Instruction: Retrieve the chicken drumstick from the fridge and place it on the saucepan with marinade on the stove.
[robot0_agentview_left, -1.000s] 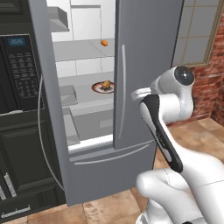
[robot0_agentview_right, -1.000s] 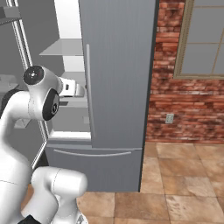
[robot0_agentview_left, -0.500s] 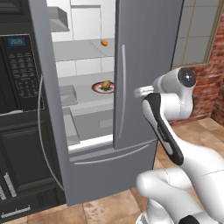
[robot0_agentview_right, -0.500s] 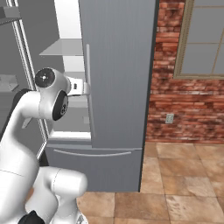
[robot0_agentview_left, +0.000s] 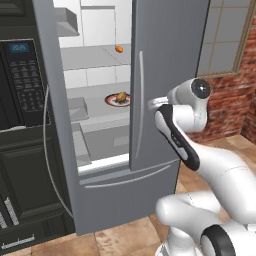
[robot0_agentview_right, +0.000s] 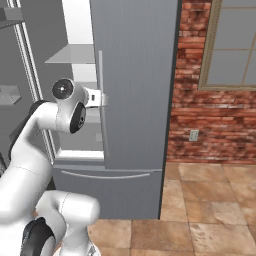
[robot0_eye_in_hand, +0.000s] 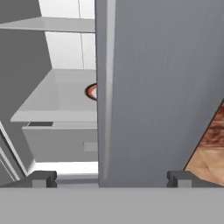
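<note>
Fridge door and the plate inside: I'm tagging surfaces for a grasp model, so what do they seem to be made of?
The fridge door looks like brushed grey metal: matte, with faint vertical streaks in the hand view, though painted steel is possible. The plate looks like glazed ceramic, white with a red rim; it is too small to be sure.

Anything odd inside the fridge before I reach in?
Nothing stands out. The fridge has its left door open; the chicken drumstick sits on a red-rimmed plate, an orange item above. Nothing spilled.

Matt grey fridge (robot0_agentview_left: 165, 60), seemingly brushed metal; rough brick wall (robot0_agentview_right: 200, 125)
</note>
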